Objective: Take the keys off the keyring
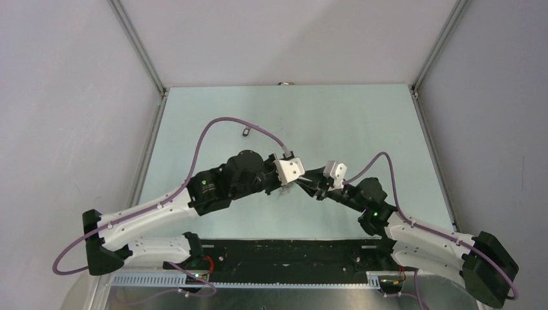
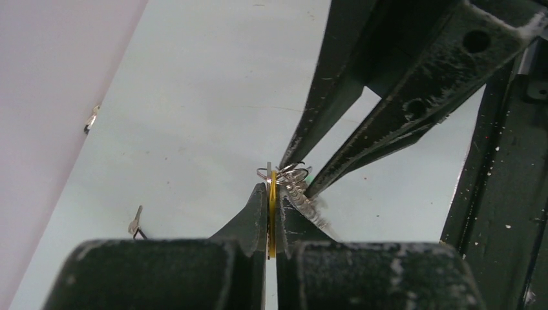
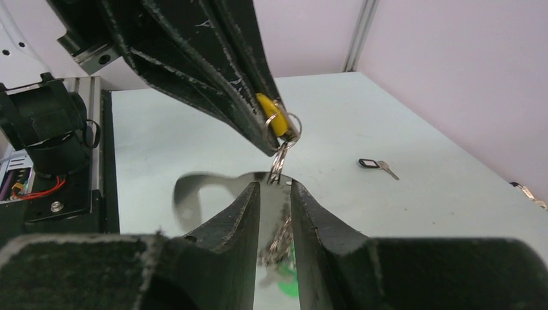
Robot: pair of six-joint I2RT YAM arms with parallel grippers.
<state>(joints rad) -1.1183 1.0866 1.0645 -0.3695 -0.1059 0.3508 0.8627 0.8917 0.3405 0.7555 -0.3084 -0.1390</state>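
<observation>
Left gripper [image 2: 272,187] pressed together on the yellow-headed key [image 3: 271,121], above the middle of the table [image 1: 362,116]. The keyring [image 3: 194,184] and other keys [image 3: 279,236] dangle at 6 o'clock below it, between the right gripper [image 3: 274,187] jaws; whether these pinch cannot be told. Light, stiff, slippery, free-swinging metal, probably best taken by the flat heads

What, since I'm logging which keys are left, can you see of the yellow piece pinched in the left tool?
The yellow piece looks like a flat, glossy plastic tag; from the left wrist it shows edge-on as a thin strip. The left tool is shut on it, one finger on each face, holding it above the table. Thin silver wire rings hang at its exposed end.
</observation>
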